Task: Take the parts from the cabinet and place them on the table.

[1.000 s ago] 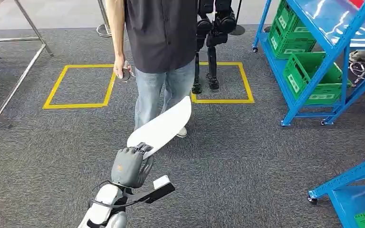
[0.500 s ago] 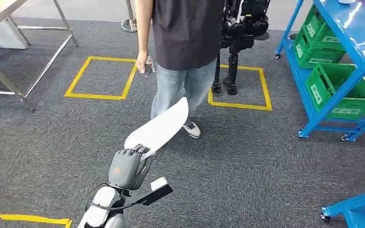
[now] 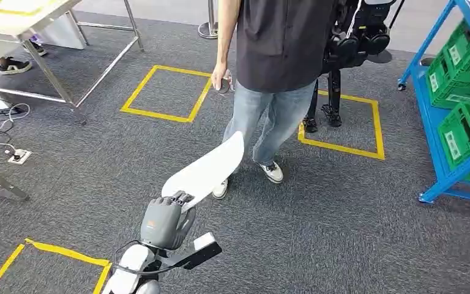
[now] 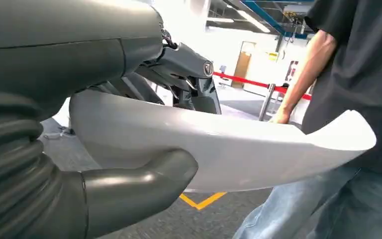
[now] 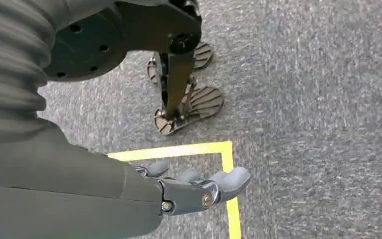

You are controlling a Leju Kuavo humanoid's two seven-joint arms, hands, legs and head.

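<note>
My left hand (image 3: 166,220) grips one end of a long, curved white part (image 3: 207,168) and holds it out in front of me, pointing up and away over the carpet. In the left wrist view the thumb (image 4: 139,186) wraps under the white part (image 4: 238,149) and the fingers (image 4: 199,84) lie over its far side. My right hand (image 5: 199,186) hangs over the grey carpet with its fingers apart and nothing in them. A metal-legged table (image 3: 18,21) stands at the far left.
A person (image 3: 275,67) in a dark shirt and jeans stands just beyond the part's tip, holding a small device. Another dark robot (image 3: 349,55) stands behind on a yellow floor square (image 3: 346,147). Blue shelving (image 3: 459,104) with green crates is at right. A cable and socket (image 3: 15,153) lie at left.
The whole view has swung to the left: the person, the yellow squares and the blue shelving slid right, and more of the table came into view. My left hand still holds the white part the same way.
</note>
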